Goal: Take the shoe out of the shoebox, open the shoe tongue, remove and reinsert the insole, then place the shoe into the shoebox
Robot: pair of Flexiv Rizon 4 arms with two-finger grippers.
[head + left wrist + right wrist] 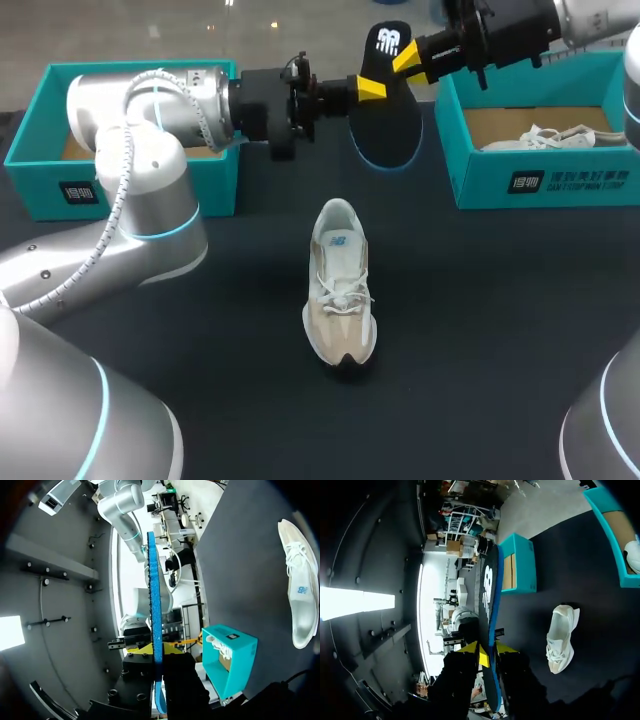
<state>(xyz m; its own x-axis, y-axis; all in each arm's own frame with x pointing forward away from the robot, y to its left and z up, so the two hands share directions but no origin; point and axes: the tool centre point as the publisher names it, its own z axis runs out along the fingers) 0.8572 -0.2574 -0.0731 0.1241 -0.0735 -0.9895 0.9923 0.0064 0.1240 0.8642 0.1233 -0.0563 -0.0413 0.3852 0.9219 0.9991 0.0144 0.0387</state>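
Note:
A black insole with a blue edge hangs upright in the air over the back middle of the table. My left gripper is shut on its middle; in the left wrist view the insole runs edge-on between that gripper's yellow tips. My right gripper sits at the insole's upper end. In its wrist view that gripper's tips press on either side of the insole, so it is shut on it. The beige and white shoe lies on the dark table below, toe towards me.
A teal shoebox at the back right holds a second white shoe. Another teal box stands at the back left, partly behind my left arm. Dark tabletop surrounds the shoe.

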